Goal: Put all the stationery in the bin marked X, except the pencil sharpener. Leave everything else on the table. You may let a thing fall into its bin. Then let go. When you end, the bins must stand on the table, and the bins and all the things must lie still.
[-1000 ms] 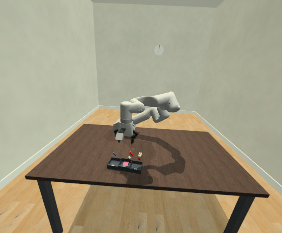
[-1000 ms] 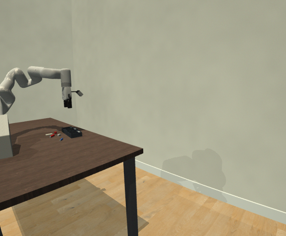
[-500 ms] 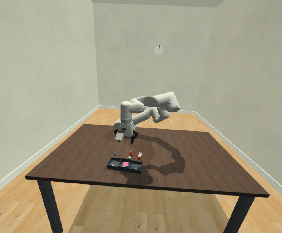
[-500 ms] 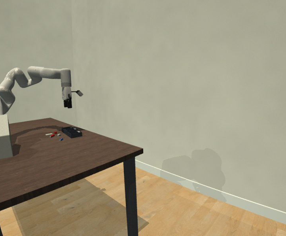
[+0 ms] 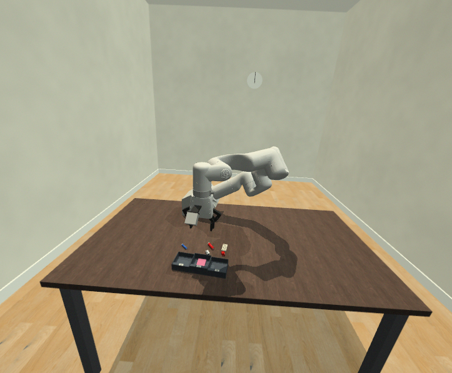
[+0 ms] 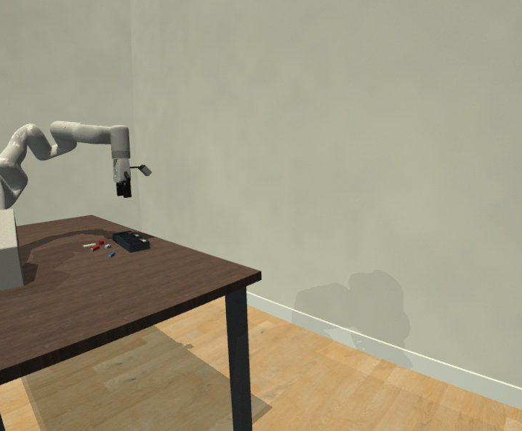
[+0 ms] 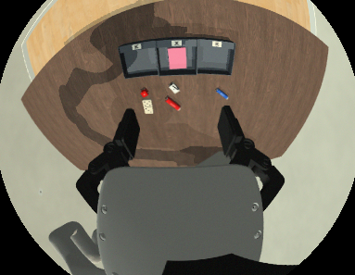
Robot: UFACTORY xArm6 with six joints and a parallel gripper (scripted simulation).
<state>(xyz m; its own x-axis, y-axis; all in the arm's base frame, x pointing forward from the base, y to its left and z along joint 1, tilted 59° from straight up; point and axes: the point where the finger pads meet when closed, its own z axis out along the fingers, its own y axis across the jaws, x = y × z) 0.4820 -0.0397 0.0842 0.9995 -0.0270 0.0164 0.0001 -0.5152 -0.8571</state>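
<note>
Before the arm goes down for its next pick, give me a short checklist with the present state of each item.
1. Gripper open, nothing between the fingers: ok.
2. Gripper well above the table, free to descend: ok.
3. Bin tray standing flat on the table: ok.
4. Which compartment is marked X: cannot tell; the labels are too small. The middle one holds a pink item.
5. Loose items apart enough for a single grasp: the blue piece lies alone, ok; the red stick, the small white piece, the red knob and the domino-like tile lie close together, not ok.
6. Which item is the pencil sharpener: cannot tell.
</note>
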